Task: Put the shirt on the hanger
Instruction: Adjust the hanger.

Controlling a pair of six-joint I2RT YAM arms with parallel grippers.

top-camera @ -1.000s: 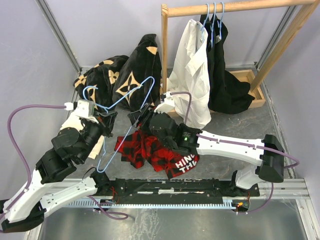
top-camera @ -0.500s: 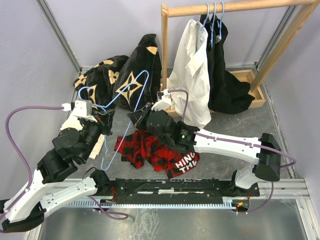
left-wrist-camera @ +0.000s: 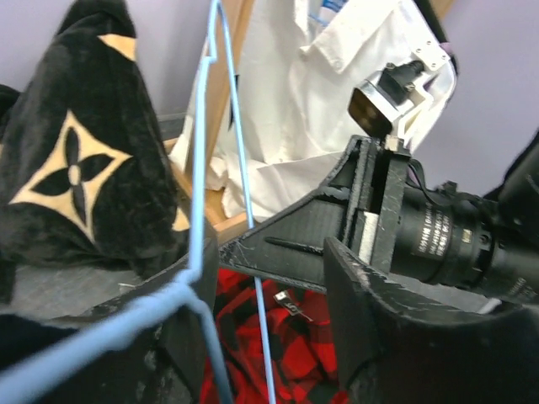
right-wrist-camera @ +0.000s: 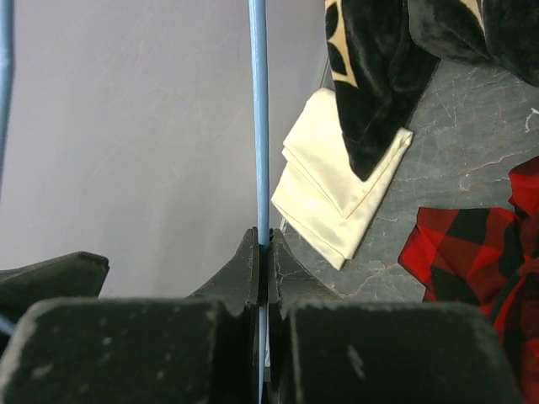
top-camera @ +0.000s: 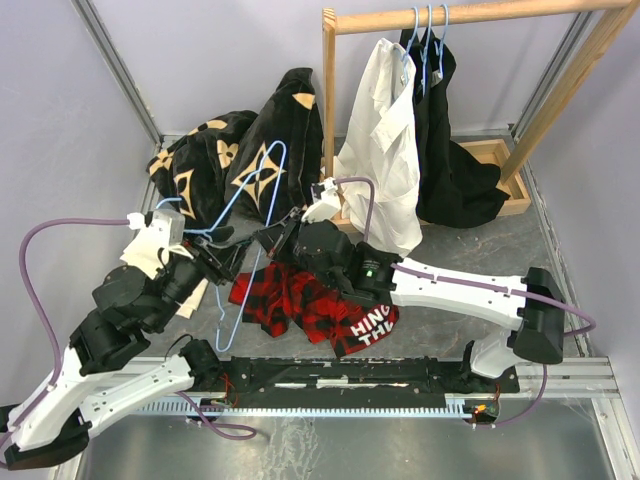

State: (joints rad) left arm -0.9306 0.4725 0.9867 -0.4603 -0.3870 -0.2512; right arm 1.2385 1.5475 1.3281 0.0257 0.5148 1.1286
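Though crumpled, one shirt (top-camera: pixel 290 300) on the table, one hanger (right-wrist-camera: pixel 258 109) off the rail.

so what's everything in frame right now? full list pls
plaid shirt: 1, red-and-black, crumpled on the table under the right arm
hanger: 1, light blue wire, up off the table between the two grippers
flower-print fabric: 1 heap, black with tan, back left
white shirt: 1, white, hanging on the rail
dark garment: 1, black, hanging beside the white shirt
rail hangers: 3 hooks, light blue, on the rail
rail: 1, pale wood, back right
folded cloth: 1, cream, on the table at left
table: 1, grey
left gripper: open, hanger wire between its jaws
right gripper: shut on the hanger wire
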